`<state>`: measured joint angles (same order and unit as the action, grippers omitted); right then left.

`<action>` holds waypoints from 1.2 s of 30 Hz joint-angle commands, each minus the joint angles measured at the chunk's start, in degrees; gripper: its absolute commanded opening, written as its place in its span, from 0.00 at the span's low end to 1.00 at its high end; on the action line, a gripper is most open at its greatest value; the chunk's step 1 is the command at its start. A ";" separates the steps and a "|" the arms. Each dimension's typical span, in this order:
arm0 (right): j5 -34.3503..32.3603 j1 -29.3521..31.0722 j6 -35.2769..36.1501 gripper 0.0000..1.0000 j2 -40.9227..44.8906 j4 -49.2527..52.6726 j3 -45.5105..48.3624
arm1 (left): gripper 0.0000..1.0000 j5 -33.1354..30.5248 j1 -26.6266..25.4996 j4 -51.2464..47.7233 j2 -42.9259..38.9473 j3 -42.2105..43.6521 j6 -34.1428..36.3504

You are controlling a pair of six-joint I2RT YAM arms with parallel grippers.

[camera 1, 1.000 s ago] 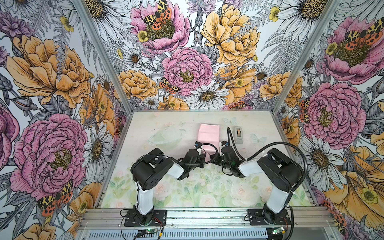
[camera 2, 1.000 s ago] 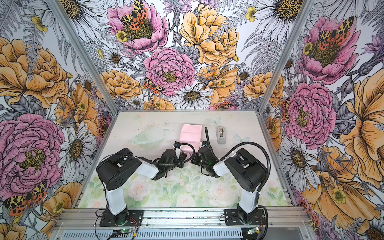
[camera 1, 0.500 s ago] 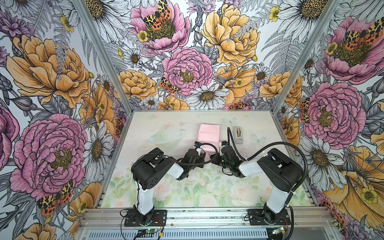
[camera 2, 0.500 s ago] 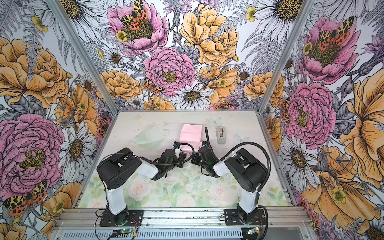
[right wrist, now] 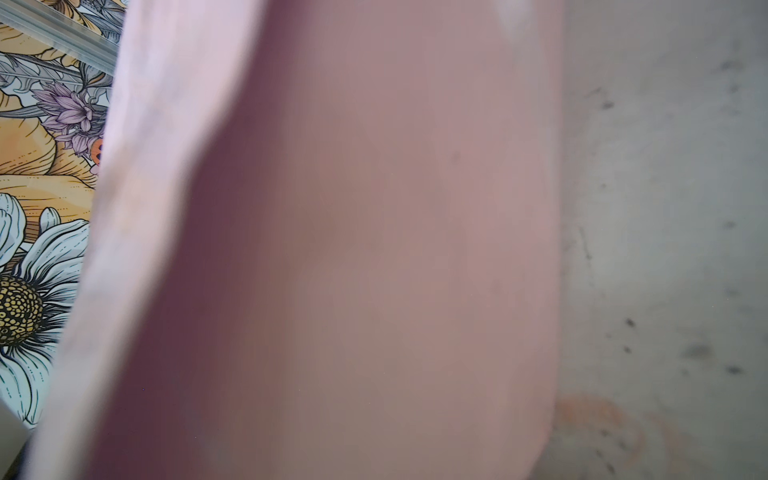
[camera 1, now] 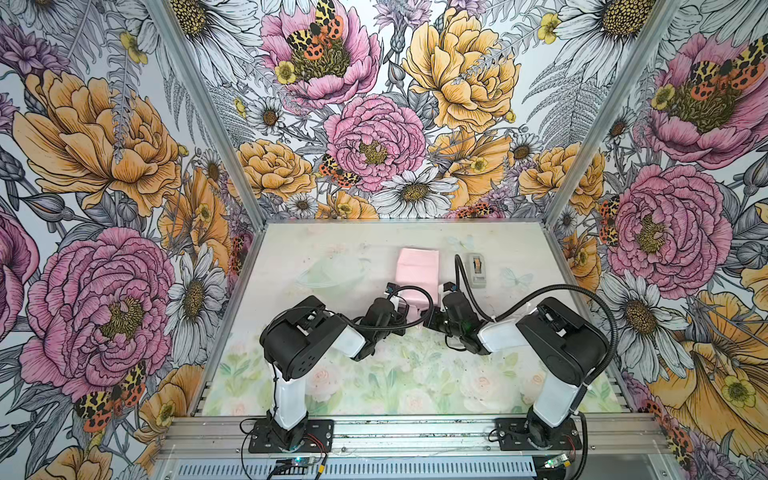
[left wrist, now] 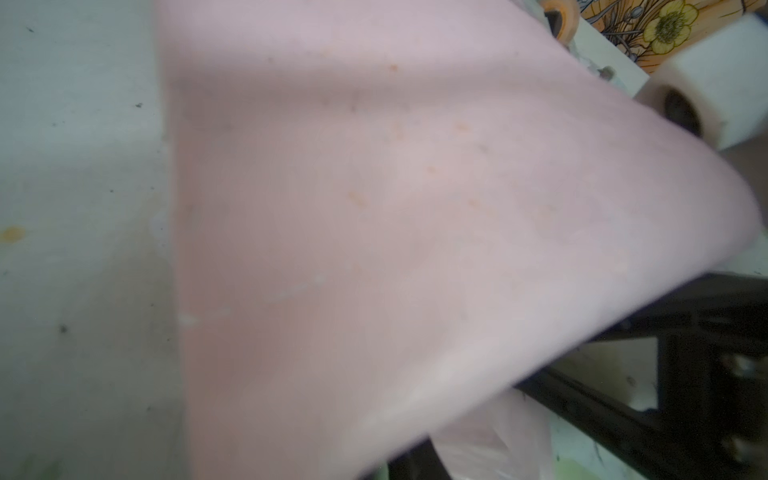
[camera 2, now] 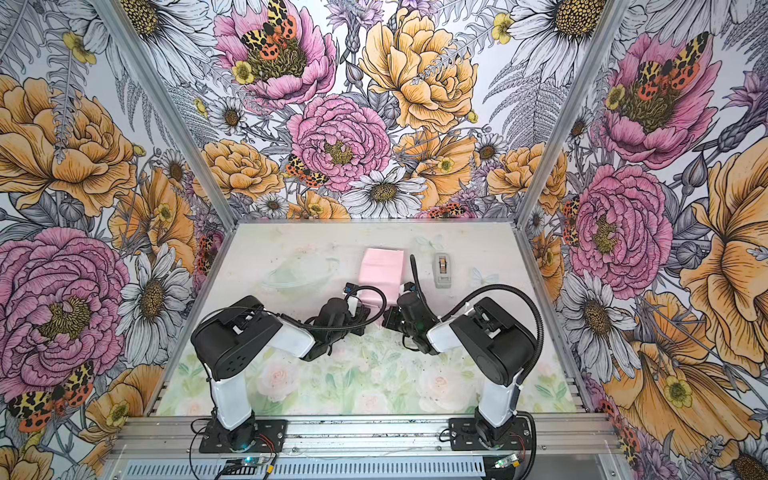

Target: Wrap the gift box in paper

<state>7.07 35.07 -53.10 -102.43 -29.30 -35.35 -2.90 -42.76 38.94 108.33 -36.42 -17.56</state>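
Paper (camera 1: 417,270) lies on pale floral tabletop (camera 1: 316,249) between flower-patterned walls (camera 1: 374,124)

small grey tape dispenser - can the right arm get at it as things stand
Probably yes: the small grey tape dispenser sits on the table just beyond the right claw, nothing between them. But that claw is shut at the near edge of the pale pink paper sheet and may need to release it first.

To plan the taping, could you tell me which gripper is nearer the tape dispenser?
The right gripper, at the edge of the paper facing the grey tape dispenser; the left gripper is just to its left.
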 commanded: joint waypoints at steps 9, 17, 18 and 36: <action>-1.40 0.35 -0.51 0.00 0.84 2.23 -1.03 | 0.14 5.14 -2.31 -0.18 1.46 2.47 0.17; -1.52 0.38 -0.82 0.00 0.61 2.31 -1.06 | 0.13 8.67 -3.11 -0.91 1.32 3.66 0.17; -1.53 0.44 -0.78 0.00 0.73 2.32 -1.02 | 0.13 8.85 -3.19 -1.31 1.19 3.85 0.17; -1.53 0.53 -0.88 0.00 0.83 2.32 -0.88 | 0.10 14.65 -4.65 -8.85 -2.41 5.55 1.52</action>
<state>7.07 35.09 -53.58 -102.43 -28.71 -35.59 8.47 -46.06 38.76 105.78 -32.84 -17.34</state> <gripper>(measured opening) 0.042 0.101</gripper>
